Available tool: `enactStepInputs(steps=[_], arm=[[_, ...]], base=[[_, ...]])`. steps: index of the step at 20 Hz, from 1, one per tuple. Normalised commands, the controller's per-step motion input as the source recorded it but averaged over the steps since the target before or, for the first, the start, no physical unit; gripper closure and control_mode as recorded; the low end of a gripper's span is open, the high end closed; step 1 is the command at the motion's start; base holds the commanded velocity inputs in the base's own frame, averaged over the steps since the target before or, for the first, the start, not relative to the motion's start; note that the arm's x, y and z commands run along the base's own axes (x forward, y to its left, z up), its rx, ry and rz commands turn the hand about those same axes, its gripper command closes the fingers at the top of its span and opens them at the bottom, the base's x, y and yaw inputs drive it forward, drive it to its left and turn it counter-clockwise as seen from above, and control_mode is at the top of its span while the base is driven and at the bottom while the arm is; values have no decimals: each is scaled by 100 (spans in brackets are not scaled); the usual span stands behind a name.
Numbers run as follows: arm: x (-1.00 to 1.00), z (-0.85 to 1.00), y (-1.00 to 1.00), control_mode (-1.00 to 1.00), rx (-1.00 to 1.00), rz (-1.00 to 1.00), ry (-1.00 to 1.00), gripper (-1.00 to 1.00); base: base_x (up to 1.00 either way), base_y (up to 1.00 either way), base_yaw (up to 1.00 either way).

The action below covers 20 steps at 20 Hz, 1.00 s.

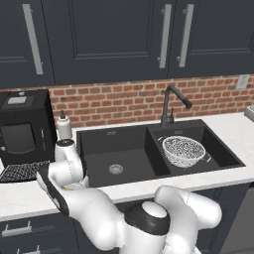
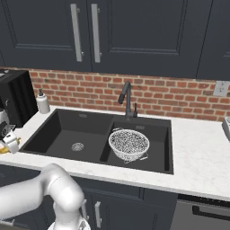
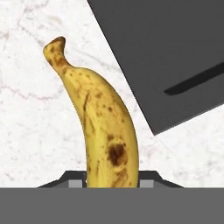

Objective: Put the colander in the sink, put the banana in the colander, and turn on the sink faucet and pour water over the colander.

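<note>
Fingers of the gripper [image 3: 112, 181] are clamped on the banana [image 3: 98, 118] at bottom centre of our hand view; colander [image 1: 183, 150] sits in the sink's [image 1: 99, 136] narrower basin.

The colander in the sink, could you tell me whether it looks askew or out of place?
Slightly. The colander sits in the narrower basin of the sink tipped to one side, its rim not level. It looks undamaged, with nothing spilled around it. It is empty.

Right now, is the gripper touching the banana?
Touching. In the hand view the gripper is closed on the banana: both fingers press against its lower end, with no gap on either side.
</note>
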Motion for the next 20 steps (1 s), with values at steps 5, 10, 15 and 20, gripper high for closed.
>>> enactStepInputs(steps=[5,10,15,20], arm=[[-8,28,-50,-100,5,-3,0,100],[-9,33,-45,-100,2,-1,-1,100],[-20,29,-44,-100,-1,0,-11,100],[-23,29,-40,-100,-4,0,-14,100]], base=[[0,0,0],[0,0,0],[0,0,0],[0,0,0]])
